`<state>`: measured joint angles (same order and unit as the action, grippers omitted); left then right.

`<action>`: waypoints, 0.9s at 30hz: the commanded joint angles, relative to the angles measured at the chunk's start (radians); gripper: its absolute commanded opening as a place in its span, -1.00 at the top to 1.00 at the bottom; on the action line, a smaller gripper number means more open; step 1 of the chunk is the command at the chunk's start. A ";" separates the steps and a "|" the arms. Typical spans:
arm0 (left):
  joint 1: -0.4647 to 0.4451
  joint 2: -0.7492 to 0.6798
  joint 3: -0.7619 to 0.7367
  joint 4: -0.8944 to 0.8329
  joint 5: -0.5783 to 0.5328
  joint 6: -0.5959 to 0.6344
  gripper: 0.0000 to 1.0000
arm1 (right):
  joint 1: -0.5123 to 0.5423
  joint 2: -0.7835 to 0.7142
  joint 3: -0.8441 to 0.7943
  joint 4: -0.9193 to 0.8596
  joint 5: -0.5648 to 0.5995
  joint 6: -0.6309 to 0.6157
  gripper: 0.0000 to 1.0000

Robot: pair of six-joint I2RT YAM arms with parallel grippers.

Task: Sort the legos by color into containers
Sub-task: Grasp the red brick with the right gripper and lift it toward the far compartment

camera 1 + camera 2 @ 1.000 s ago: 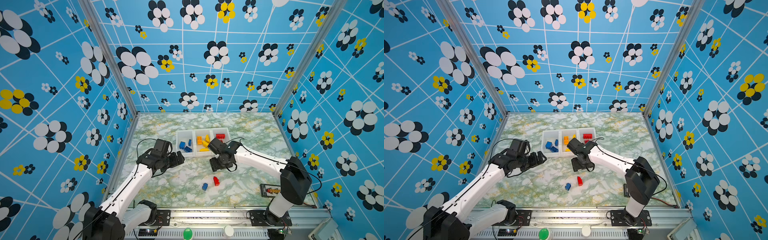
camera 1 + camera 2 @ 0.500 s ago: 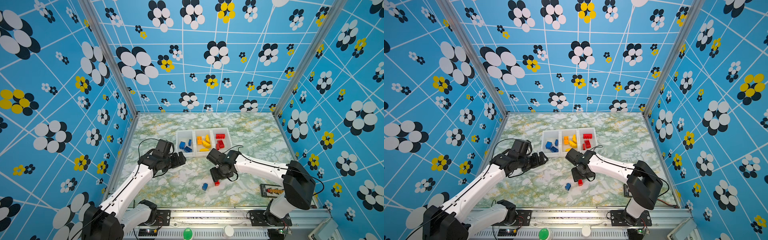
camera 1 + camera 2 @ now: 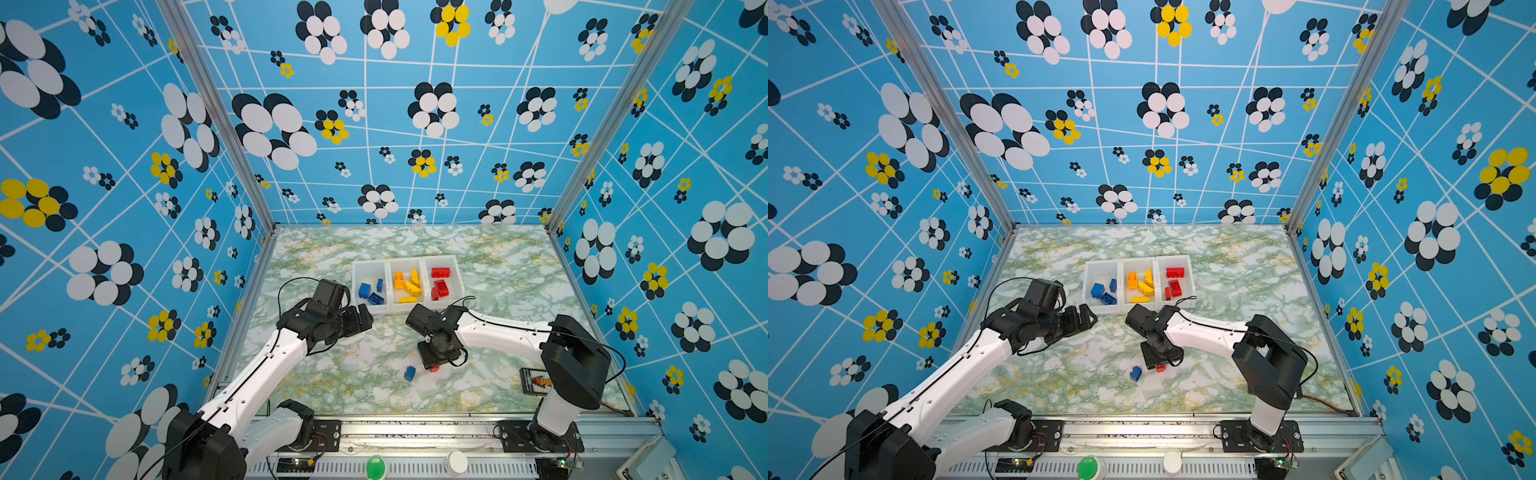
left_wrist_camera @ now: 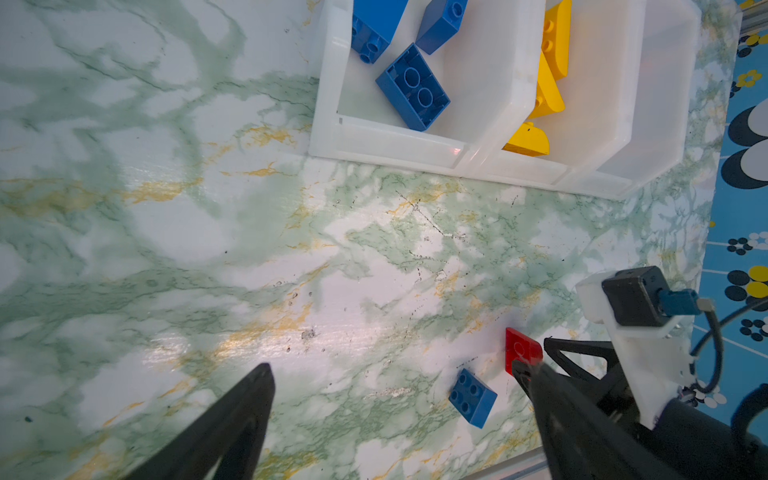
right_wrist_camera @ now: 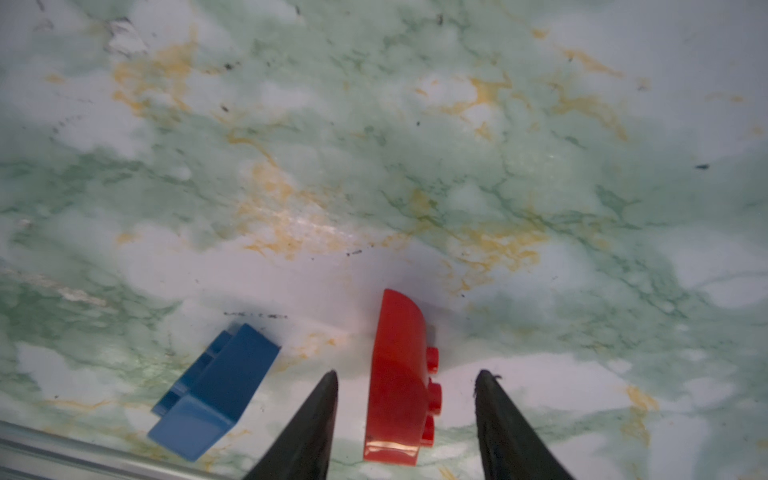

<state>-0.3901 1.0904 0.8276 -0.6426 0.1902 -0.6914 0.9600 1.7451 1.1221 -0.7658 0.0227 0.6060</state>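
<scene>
Three white containers stand joined in a row at mid-table. The left one holds blue legos, the middle one yellow legos, the right one red legos. On the table nearer the front lie a red lego and a blue lego. My right gripper points down over the red lego; its open jaws stand on either side with a gap on each. My left gripper hovers open and empty by the blue container's front corner.
A black flat device with a lit screen lies at the front right beside the right arm's base. The blue lego rests just left of the right gripper's fingers. Patterned walls close in three sides; a metal rail runs along the front.
My right gripper moved from beside the containers toward the front and down over the red lego, its jaws narrowing around it. The left arm barely moved.
</scene>
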 commanded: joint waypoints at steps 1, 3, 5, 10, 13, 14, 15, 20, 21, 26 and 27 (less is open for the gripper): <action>-0.010 -0.003 -0.001 -0.002 -0.019 -0.010 -0.95 | 0.003 0.014 -0.015 0.006 -0.007 -0.013 -0.04; -0.011 -0.005 -0.001 -0.003 -0.021 -0.012 -0.95 | 0.003 0.018 -0.015 0.006 -0.006 -0.014 0.03; -0.012 -0.005 -0.001 -0.003 -0.023 -0.014 -0.95 | 0.003 0.019 -0.017 0.008 -0.004 -0.014 0.10; -0.018 -0.004 0.004 -0.003 -0.028 -0.016 -0.95 | 0.004 0.017 -0.020 0.009 0.000 -0.014 0.32; -0.020 -0.004 0.004 -0.005 -0.030 -0.017 -0.95 | 0.003 0.016 -0.020 0.009 0.002 -0.013 0.42; -0.021 -0.005 0.004 -0.005 -0.030 -0.016 -0.95 | 0.003 0.014 -0.022 0.010 0.002 -0.012 0.46; -0.022 -0.004 0.003 -0.005 -0.031 -0.018 -0.95 | 0.003 0.014 -0.024 0.009 0.002 -0.012 0.49; -0.025 -0.007 0.004 -0.004 -0.033 -0.018 -0.95 | 0.003 -0.002 -0.026 0.001 0.006 -0.006 0.57; -0.026 -0.006 0.004 -0.003 -0.032 -0.017 -0.95 | 0.003 -0.009 -0.026 -0.004 0.009 -0.004 0.57; -0.027 -0.006 0.003 0.003 -0.034 -0.021 -0.95 | 0.002 -0.052 0.001 -0.053 0.052 -0.005 0.59; -0.028 -0.006 0.001 0.004 -0.035 -0.020 -0.95 | 0.000 -0.061 0.008 -0.067 0.062 -0.007 0.59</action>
<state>-0.4084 1.0904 0.8276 -0.6426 0.1707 -0.6998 0.9600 1.7313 1.1206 -0.7662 0.0399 0.5915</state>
